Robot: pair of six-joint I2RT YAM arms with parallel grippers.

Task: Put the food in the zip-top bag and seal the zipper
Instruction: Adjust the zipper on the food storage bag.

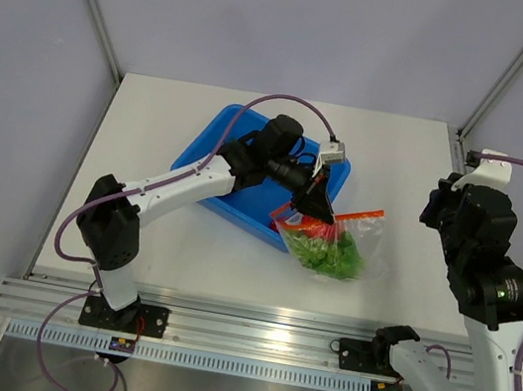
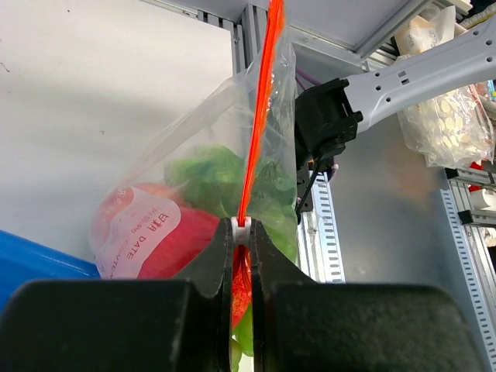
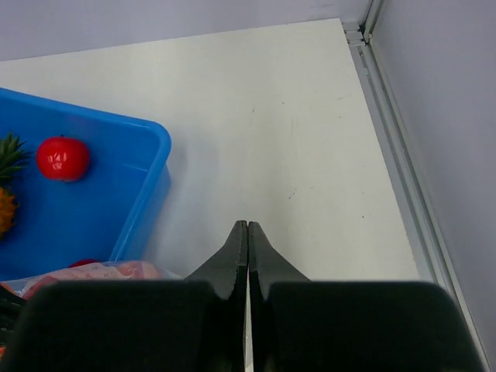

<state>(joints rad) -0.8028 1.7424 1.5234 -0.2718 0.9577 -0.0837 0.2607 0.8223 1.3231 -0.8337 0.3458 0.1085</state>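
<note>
Left tool (image 2: 242,234) is clamped right down on the zipper (image 2: 260,116): both fingers (image 2: 217,256) pressed flat against the orange-red strip, only the strip's thickness between them. A small white piece (image 2: 242,226) sits on the strip just at the fingertips.

Right tool (image 3: 248,229) has its fingers pressed together, tip to tip, nothing between them. It hangs over bare bench (image 3: 310,132) on the right side, touching nothing.

The zip-top bag (image 1: 339,244) hangs from the left tool above the bench, just off the near right corner of the blue tub (image 1: 209,162), well in front of the arm bases. From above, its zipper runs roughly left to right, from the left tool out toward the right arm's side, with the body of the bag hanging toward the near edge. From the left wrist the strip is seen edge-on, shooting straight away from the tool.

Inside the bag: green cabbage (image 2: 205,170) and a red fruit (image 2: 190,242) behind a pink-and-white label. In the tub, one round red fruit (image 3: 63,157), and the pineapple (image 3: 6,198) is cut off by the frame edge.

The strip inside the clamp shows between the fingers. Whether the mouth is sealed along its length, I can't tell. Crinkled plastic blurs the rest of the contents. From above, the right tool blends into its dark wrist.
</note>
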